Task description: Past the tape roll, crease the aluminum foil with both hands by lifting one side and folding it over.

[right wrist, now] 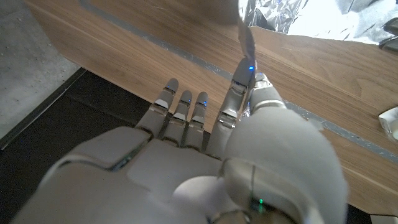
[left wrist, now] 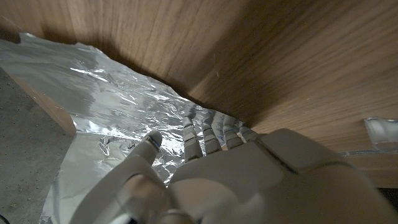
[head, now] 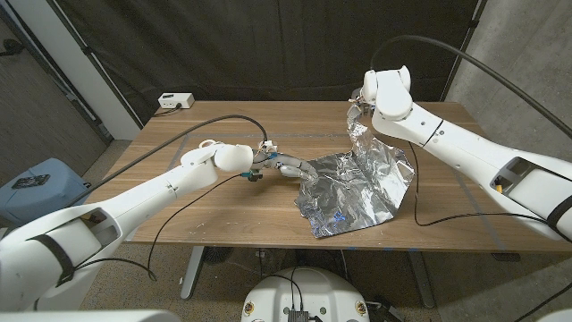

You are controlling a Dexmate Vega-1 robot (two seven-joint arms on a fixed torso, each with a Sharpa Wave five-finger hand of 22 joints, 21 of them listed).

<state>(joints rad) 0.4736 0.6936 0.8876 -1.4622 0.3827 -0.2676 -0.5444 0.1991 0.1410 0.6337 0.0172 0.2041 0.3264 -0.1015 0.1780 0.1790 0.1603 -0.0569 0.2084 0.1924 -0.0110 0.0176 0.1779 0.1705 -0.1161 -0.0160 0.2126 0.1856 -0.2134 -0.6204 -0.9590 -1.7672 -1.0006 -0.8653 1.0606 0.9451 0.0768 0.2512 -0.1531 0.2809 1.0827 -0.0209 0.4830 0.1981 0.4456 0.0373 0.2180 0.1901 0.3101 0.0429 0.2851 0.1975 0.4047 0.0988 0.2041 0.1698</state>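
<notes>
My right hand point(head: 362, 98) is raised above the far side of the wooden surface point(head: 214, 192), and it pinches the far corner of the foil point(head: 357, 192) between thumb and a finger, so that corner stands lifted off the wood while the rest of the sheet slopes down from it. In my right wrist view the same hand point(right wrist: 205, 124) shows its other fingers point(right wrist: 183, 109) reaching side by side, slightly apart, with a narrow strip of foil point(right wrist: 245, 37) rising from the pinch. The foil lies crumpled and shiny a little right of the surface's middle, its near corner close to the near edge and its left edge reaching toward my left hand point(head: 281, 165). That hand sits low at the foil's left edge, fingertips on or just over the sheet. In my left wrist view the left hand point(left wrist: 211, 180) has its fingers point(left wrist: 205, 137) held close together and pointing onto the foil point(left wrist: 112, 106), the thumb set apart beside them; I cannot tell whether it grips the sheet or only presses on it. A small white box point(head: 174, 101) sits at the far left corner of the surface, well apart from the foil.
</notes>
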